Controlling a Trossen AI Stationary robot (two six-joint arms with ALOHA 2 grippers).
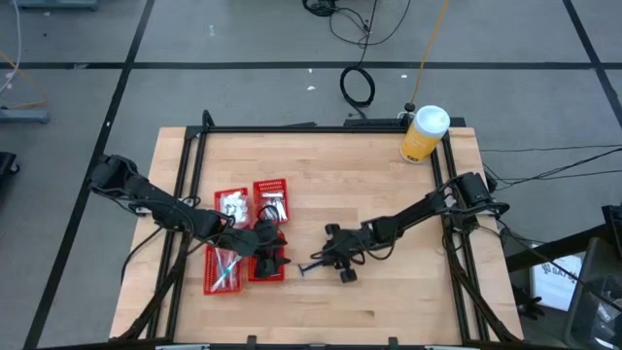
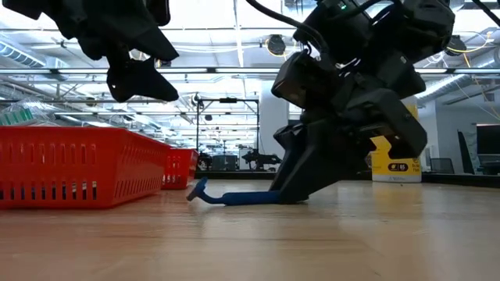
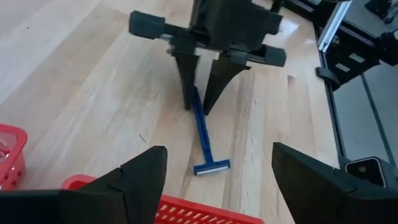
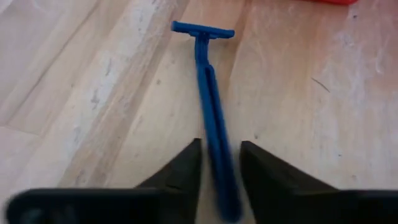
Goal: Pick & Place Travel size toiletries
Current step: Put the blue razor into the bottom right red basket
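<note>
A dark blue razor [image 1: 311, 266] lies flat on the wood right of the red baskets, its head [image 4: 203, 30] pointing toward them. My right gripper [image 4: 221, 144] is low over the table, open only narrowly. Its fingers stand on either side of the handle's free end [image 3: 195, 94], with slivers of wood showing between. My left gripper [image 1: 264, 243] hovers open above the near right basket [image 3: 186, 213] and holds nothing. White packets [image 1: 231, 204], silver tubes [image 1: 275, 206] and wrapped toothbrushes [image 1: 224, 265] lie in the other baskets.
Four red mesh baskets [image 1: 271, 185] sit in a block on the table's left half. In the low view a basket wall [image 2: 78, 168] stands left of the razor [image 2: 234, 197]. A yellow white-lidded jar [image 1: 425, 133] stands at the far right corner. Bare wood lies near and far of the razor.
</note>
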